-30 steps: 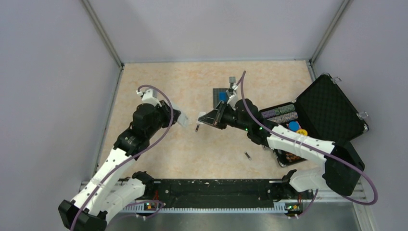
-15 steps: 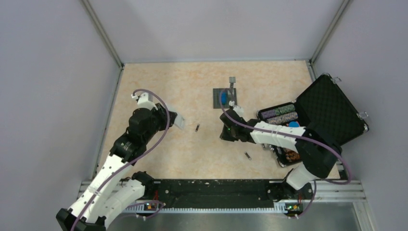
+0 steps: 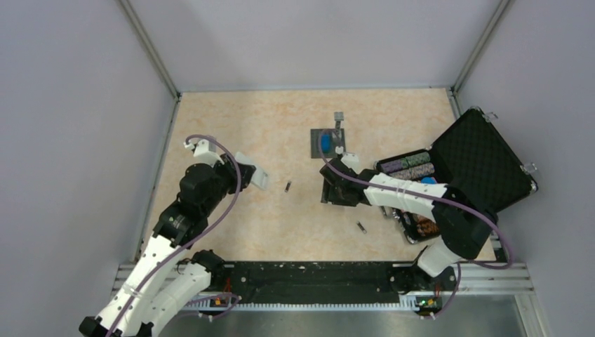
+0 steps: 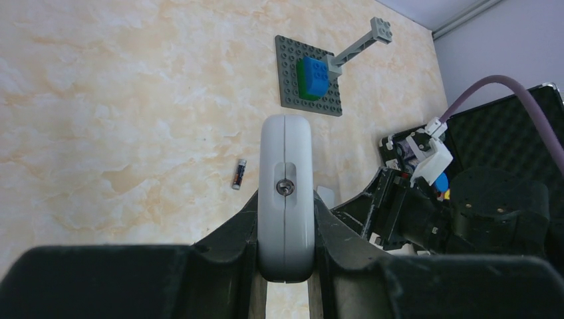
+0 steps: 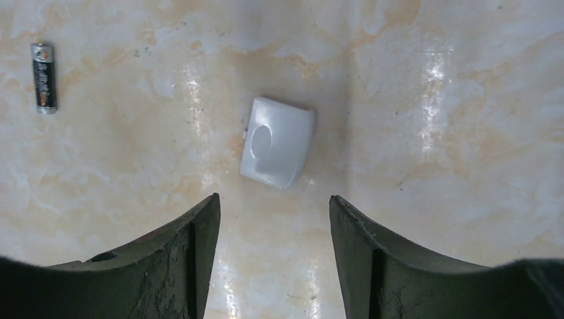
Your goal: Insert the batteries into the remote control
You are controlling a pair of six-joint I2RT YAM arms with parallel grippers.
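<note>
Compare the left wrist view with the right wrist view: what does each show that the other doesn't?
Left wrist only: the left gripper shut on the remote, held edge-on, plus the grey plate with its blue block, the black case and the right arm. Right wrist only: the right gripper, open and seen clearly. Both: the marbled table, a small white cover lying flat just beyond the right gripper's fingertips, and one loose battery; I cannot tell whether it is the same one.

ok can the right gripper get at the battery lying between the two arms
Probably yes: the right gripper is open and empty, the battery lies alone on bare table, and only a small white cover sits under it.
</note>
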